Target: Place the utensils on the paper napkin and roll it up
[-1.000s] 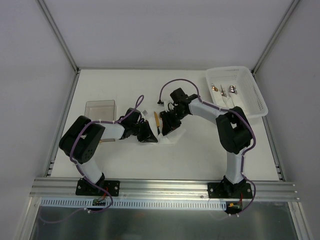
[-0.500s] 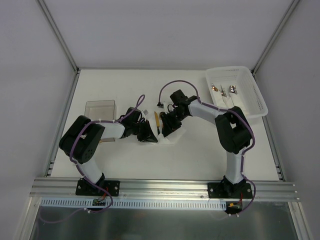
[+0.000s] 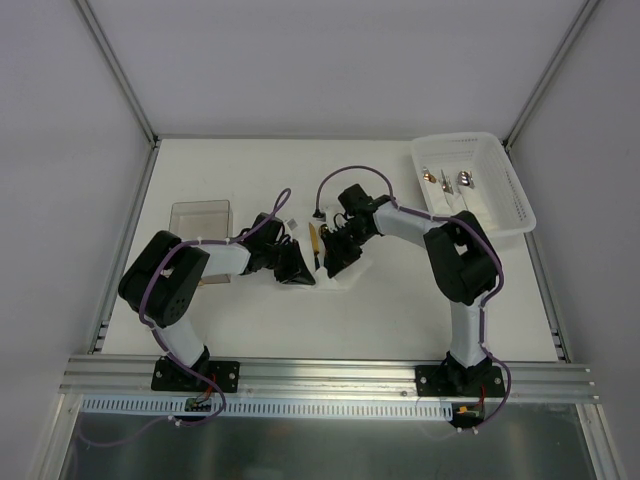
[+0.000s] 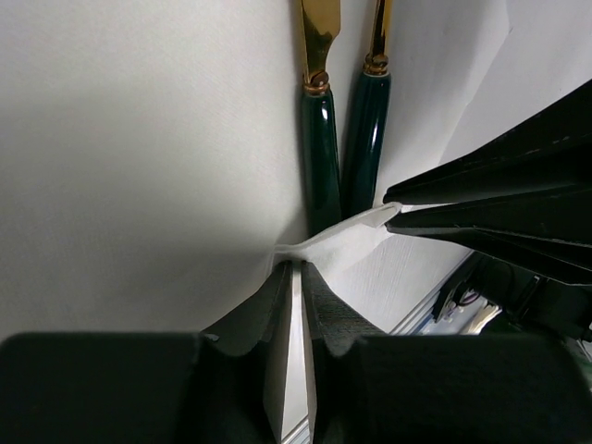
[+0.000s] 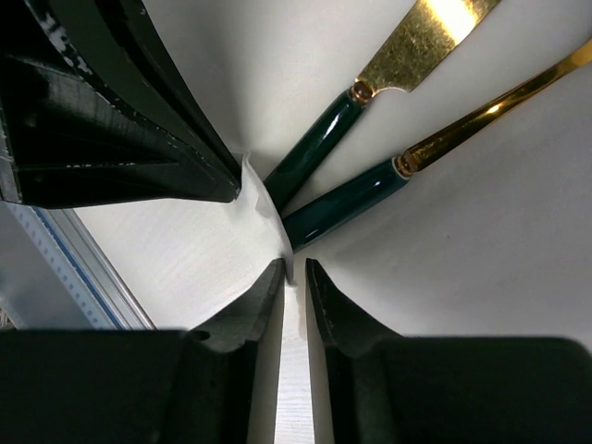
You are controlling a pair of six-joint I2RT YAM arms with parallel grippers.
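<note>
at the middle of the table (image 3: 400,310), two utensils (image 3: 313,243) are lying side by side on the paper napkin (image 3: 340,280), their dark green handles close together and their gold heads pointing toward the far side. one is showing a broad gold blade (image 5: 425,37); the other is showing only a slim gold neck (image 5: 490,97), its head running out of the wrist views. the handle ends are sitting right against a raised fold of the napkin (image 4: 333,242).

the left gripper (image 4: 297,277) is pinching that fold from the left, its jaws drawn to a thin slit with a white edge of paper caught between them. the right gripper (image 5: 294,277) is gripping the same ridge from the right, jaws equally narrow, and the left wrist view is showing its fingertips (image 4: 407,196) clamping a corner of paper. the two grippers are almost meeting tip to tip just beside the handle ends.

further out, at the far right corner, a white basket (image 3: 515,205) is holding more cutlery (image 3: 447,181) with copper and silver heads. a clear box (image 3: 200,215) is sitting near the left edge, beyond the left arm.
</note>
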